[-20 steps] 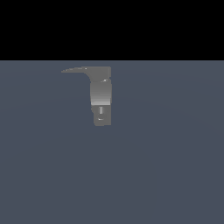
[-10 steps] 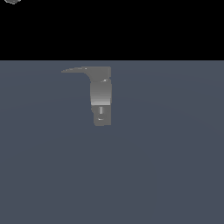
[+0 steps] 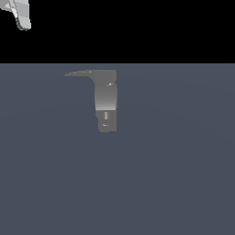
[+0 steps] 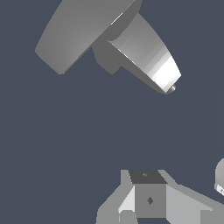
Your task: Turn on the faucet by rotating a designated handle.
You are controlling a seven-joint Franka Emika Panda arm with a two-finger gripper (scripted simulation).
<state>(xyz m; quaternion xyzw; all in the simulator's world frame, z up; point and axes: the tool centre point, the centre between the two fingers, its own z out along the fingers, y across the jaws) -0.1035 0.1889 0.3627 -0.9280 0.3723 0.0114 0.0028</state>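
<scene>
The stiff, thin handle [image 3: 85,73] is best pushed near its 9 o'clock tip; the gripper's [image 3: 18,13] spread cannot be told.

The claw [image 3: 18,16] is cut off by the exterior view's upper edge, its jaws unreadable.

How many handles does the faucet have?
1. The handle sticks out sideways from the top of the faucet, pointing toward the exterior view's left. The faucet's far side is hidden, so another could be there.
</scene>
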